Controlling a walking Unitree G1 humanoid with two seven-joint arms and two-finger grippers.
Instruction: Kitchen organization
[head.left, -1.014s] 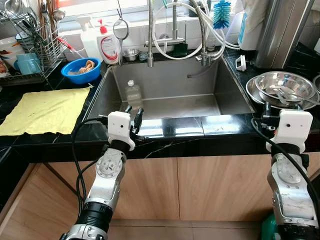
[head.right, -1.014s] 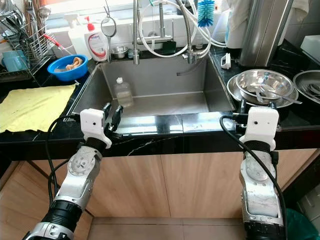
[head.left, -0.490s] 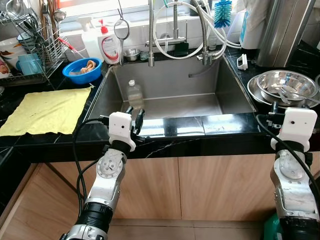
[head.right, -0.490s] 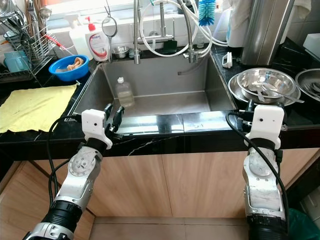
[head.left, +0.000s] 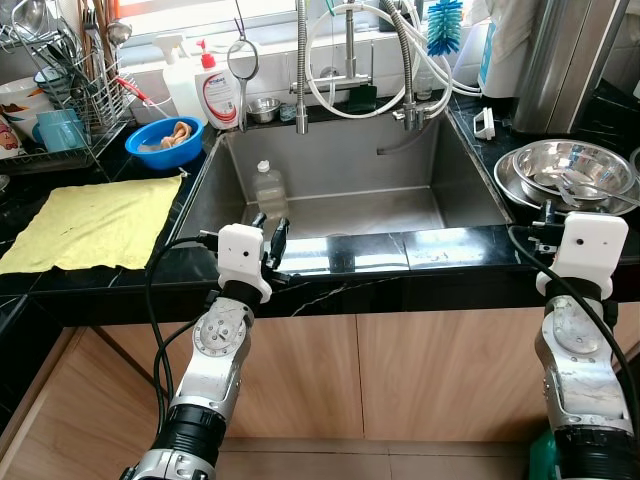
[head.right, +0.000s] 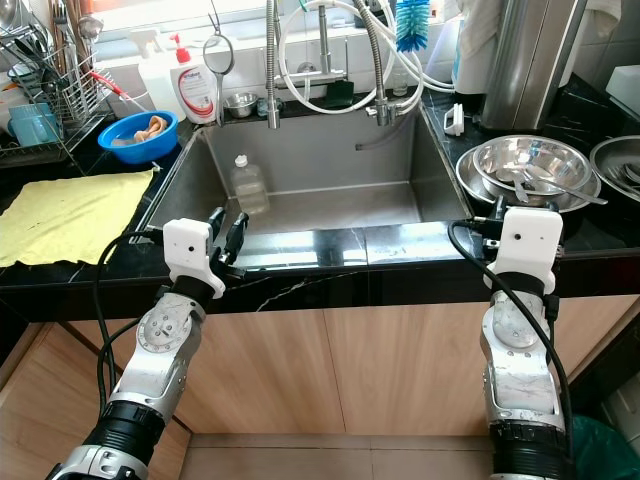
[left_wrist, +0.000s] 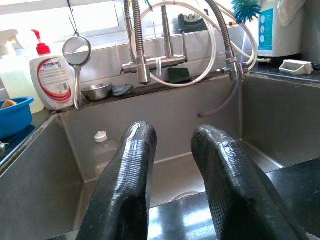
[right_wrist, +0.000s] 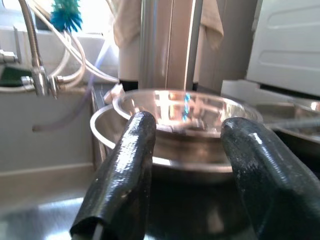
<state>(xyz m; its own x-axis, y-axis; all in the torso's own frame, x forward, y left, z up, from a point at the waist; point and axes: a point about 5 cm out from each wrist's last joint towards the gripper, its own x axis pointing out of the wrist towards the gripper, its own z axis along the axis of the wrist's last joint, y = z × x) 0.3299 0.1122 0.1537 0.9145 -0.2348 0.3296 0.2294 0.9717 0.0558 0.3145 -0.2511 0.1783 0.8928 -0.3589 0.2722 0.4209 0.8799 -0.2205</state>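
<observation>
Right gripper (right_wrist: 187, 165), fingers parted, has edged leftward since a second ago, before stacked steel bowls (head.left: 570, 172) at right; left gripper (left_wrist: 172, 170), released, unchanged above grey steel sink (head.left: 330, 205); soap label unreadable.

- The sink (head.left: 400, 170) sits in the middle of the counter (head.left: 100, 275), with the faucet (head.left: 301, 70) at its far edge.
- 1 bottle (head.left: 267, 190) stands in the sink near its left wall.
- Left of the sink a cloth (head.left: 90, 220) lies flat on the counter; a bowl (head.left: 163, 140) lies beyond it and a dish rack (head.left: 60, 90) at far left.
- A soap dispenser (head.left: 218, 90) stands between the bowl and the faucet.
- Right of the sink, 2 nested metal bowls (head.left: 570, 175) rest on the counter.
- The left gripper (head.left: 268, 235) hangs over the sink's near left edge; the right gripper (head.right: 497, 215) is just near of the metal bowls.
</observation>
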